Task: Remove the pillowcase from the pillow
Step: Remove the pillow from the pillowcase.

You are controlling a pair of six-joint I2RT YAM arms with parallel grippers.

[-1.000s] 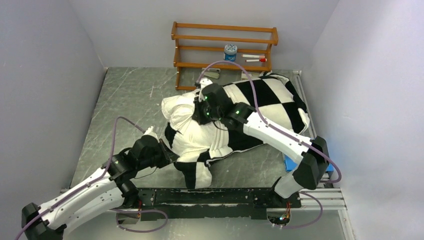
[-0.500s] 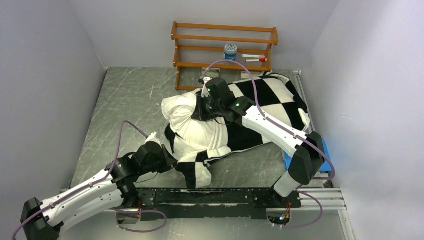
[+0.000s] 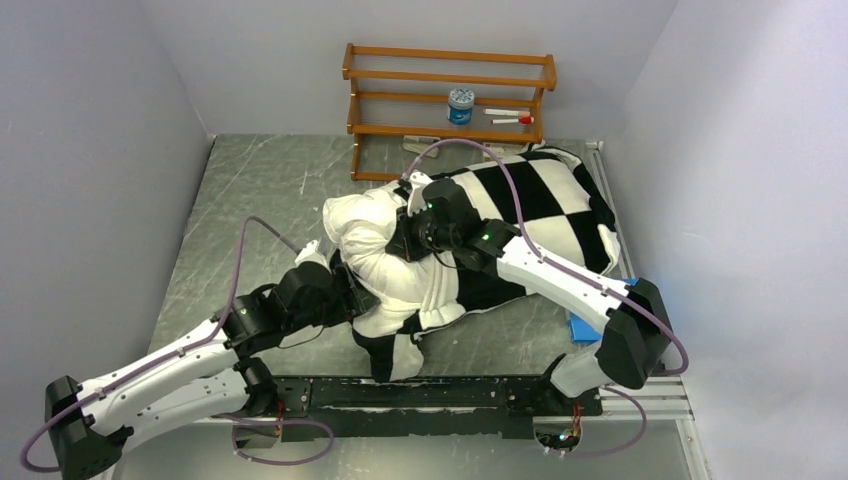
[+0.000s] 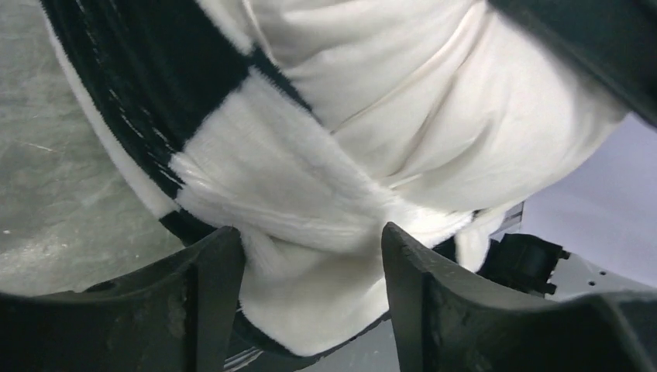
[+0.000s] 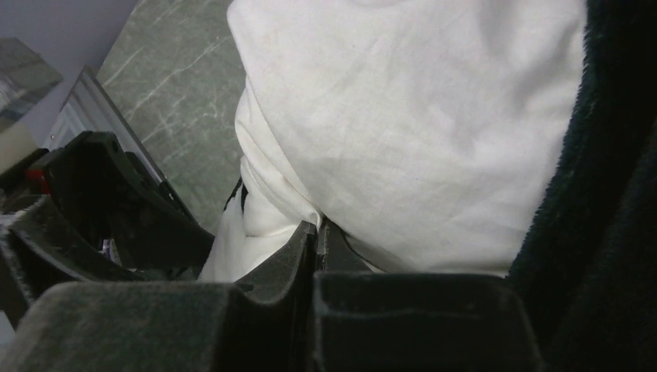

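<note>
The white pillow [image 3: 368,232] sticks out of the left end of the black-and-white checkered pillowcase [image 3: 545,195], which still covers its right part. My right gripper [image 3: 405,238] lies on top, shut and pinching a fold of pillow [image 5: 403,116] cloth at its tips [image 5: 318,227]; dark pillowcase [image 5: 612,194] plush fills that view's right side. My left gripper [image 3: 347,293] sits at the bunched near-left edge of the cover. Its jaws stand open [image 4: 310,267] with a white plush flap of pillowcase [image 4: 263,178] lying loosely between the fingers [image 4: 213,294]. Smooth pillow [image 4: 449,116] cloth shows behind.
A wooden shelf rack [image 3: 448,90] stands at the back with a small jar [image 3: 461,103] and markers on it. A blue pad [image 3: 583,326] lies at the table's right edge beside the right arm. Walls close in left, back and right. Grey marbled table [image 3: 250,200] spreads left.
My left gripper has opened, letting go of the pillowcase edge, and moved in toward the pillow. The right gripper, still shut on the pillow, shifted slightly nearer.
</note>
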